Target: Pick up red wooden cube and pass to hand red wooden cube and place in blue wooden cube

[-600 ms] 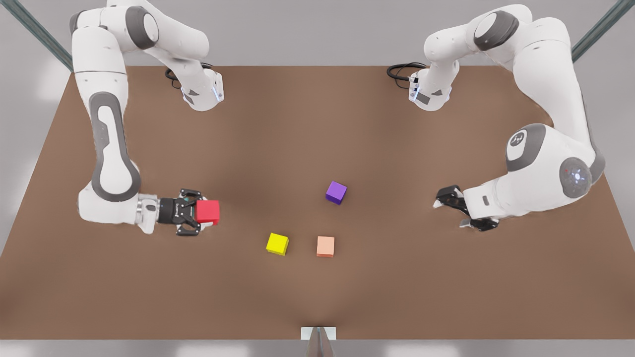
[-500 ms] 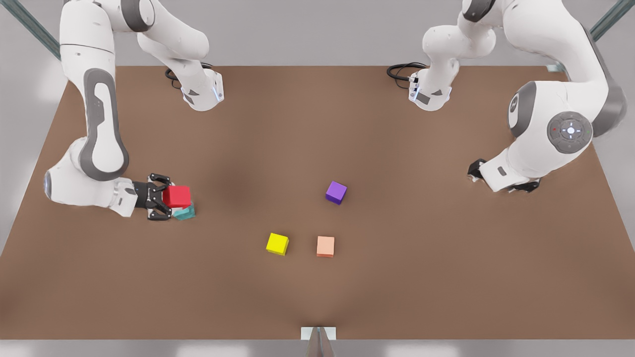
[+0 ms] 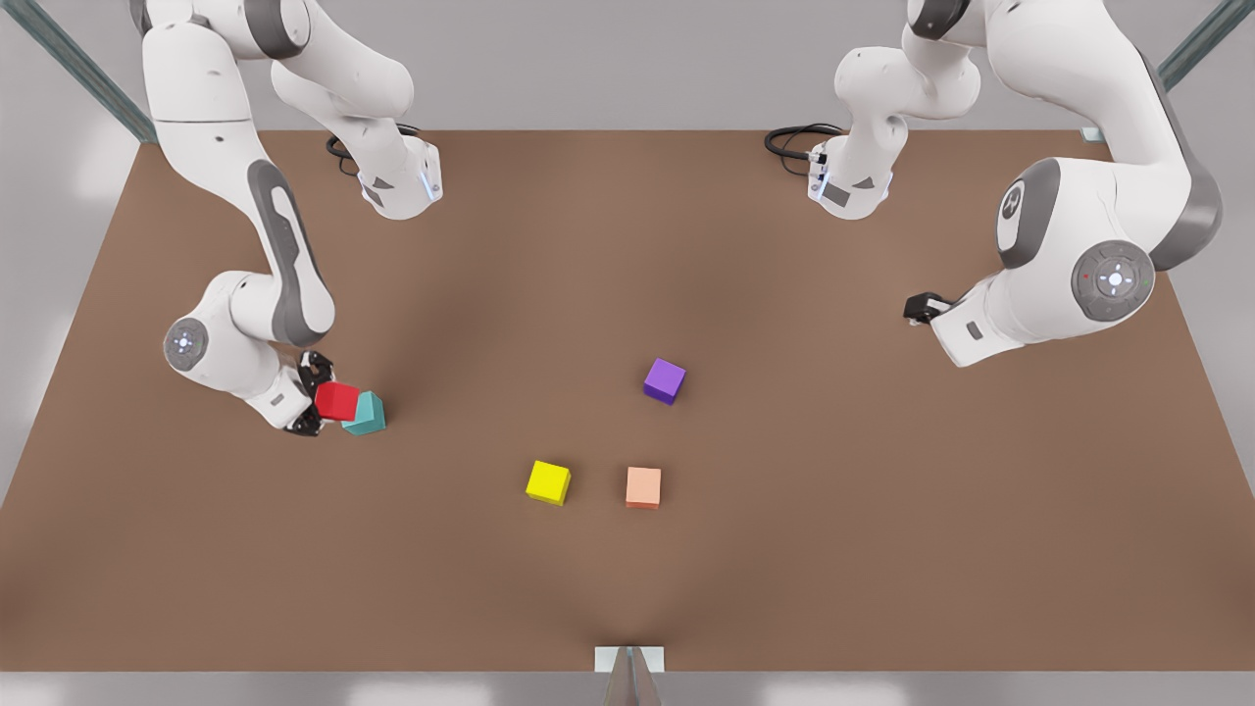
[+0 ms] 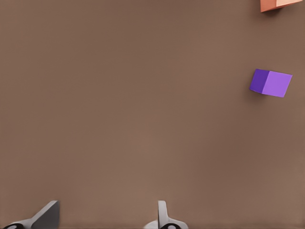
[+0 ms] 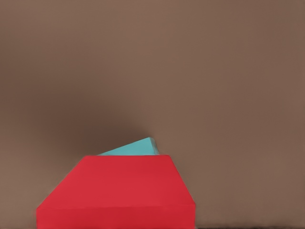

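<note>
On the front view's left, my right gripper (image 3: pixel 322 400) is shut on the red wooden cube (image 3: pixel 336 400). The cube hangs tilted against the upper left side of the blue wooden cube (image 3: pixel 367 415), a teal block on the table. In the right wrist view the red wooden cube (image 5: pixel 119 191) is close up, with a corner of the blue wooden cube (image 5: pixel 136 148) showing behind it. My left gripper (image 3: pixel 922 308) waits on the front view's right, mostly hidden by its arm. Its fingers (image 4: pixel 47 214) stand apart and open over bare table.
A purple cube (image 3: pixel 665 379) lies mid-table, and it also appears in the left wrist view (image 4: pixel 270 83). A yellow cube (image 3: pixel 548 481) and a peach cube (image 3: pixel 643 486) sit nearer the front edge. The brown table (image 3: pixel 627 245) has both arm bases at its far edge.
My right gripper has carried the red cube toward the front view's left and lowered it against the teal cube, turning its wrist. My left arm has drawn back toward the front view's right.
</note>
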Available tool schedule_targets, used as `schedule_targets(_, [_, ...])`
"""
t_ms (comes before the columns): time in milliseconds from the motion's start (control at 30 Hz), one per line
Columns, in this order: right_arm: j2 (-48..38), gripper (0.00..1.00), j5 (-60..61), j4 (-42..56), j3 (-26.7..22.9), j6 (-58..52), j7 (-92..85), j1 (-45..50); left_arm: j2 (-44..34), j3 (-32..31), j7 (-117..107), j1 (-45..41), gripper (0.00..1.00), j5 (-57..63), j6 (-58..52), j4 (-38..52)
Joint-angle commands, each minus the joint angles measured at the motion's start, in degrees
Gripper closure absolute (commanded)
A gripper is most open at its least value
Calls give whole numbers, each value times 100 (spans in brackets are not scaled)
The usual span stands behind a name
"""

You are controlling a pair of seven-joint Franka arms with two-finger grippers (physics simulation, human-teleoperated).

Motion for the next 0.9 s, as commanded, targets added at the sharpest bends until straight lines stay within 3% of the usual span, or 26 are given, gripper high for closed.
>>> schedule_targets(0, [10, 42, -44, -46, 6, 527, 1745, 2, 15, 1, -307, 0, 0, -12, -36, 2])
schedule_targets(500, [45, 41, -44, -529, 32, 888, 1719, 151, 68, 9, -307, 44, 0, -3, -80, 2])
schedule_targets(533, [54, 27, -44, -529, 32, 888, 1736, 142, 77, 9, -307, 44, 0, -3, -80, 2])
schedule_targets(567, [54, 0, -44, -538, 32, 949, 1745, 142, 77, 9, -307, 44, 0, -3, -80, 2])
schedule_targets(867, [45, 0, -44, -503, 32, 958, 1763, 142, 94, 9, -307, 105, 0, -3, -80, 2])
